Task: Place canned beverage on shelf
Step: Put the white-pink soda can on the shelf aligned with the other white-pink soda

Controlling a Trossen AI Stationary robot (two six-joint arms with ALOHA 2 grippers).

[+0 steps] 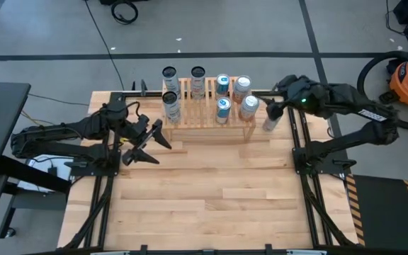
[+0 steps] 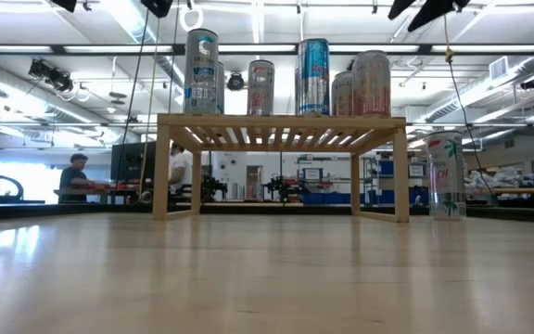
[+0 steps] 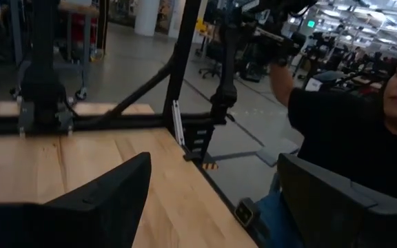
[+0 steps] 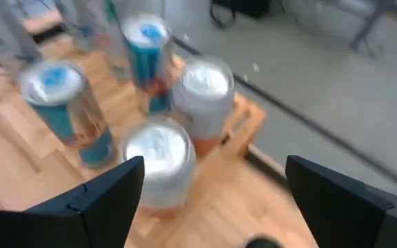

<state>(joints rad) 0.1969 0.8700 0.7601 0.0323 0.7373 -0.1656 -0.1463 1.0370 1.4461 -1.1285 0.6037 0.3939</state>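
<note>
- my right gripper (image 1: 278,105) hangs above the table's far right part, just beside the right end of the shelf (image 1: 207,120); in my right wrist view its fingers (image 4: 95,200) stand wide apart with nothing between them.
- a white can with a palm print (image 2: 446,175) stands upright on the table (image 1: 211,191) just to the right of the shelf, off it, close under my right gripper.
- the shelf sits at the far middle of the table, a low stand of light wood with a slatted top.
- seven cans stand upright on it: two silver ones (image 1: 171,106) at the left end, one silver can with a dark top (image 1: 197,81) at the back, two blue-topped cans (image 1: 222,108) right of the middle, and two pale cans (image 1: 248,107) at the right end.
- my left gripper (image 1: 147,144) waits over the left side of the table, near the shelf's left front corner but apart from it; its fingers (image 3: 109,200) are spread and empty.
- past the table edge, my left wrist view shows a person in a dark top (image 3: 350,131) sitting in the room.
</note>
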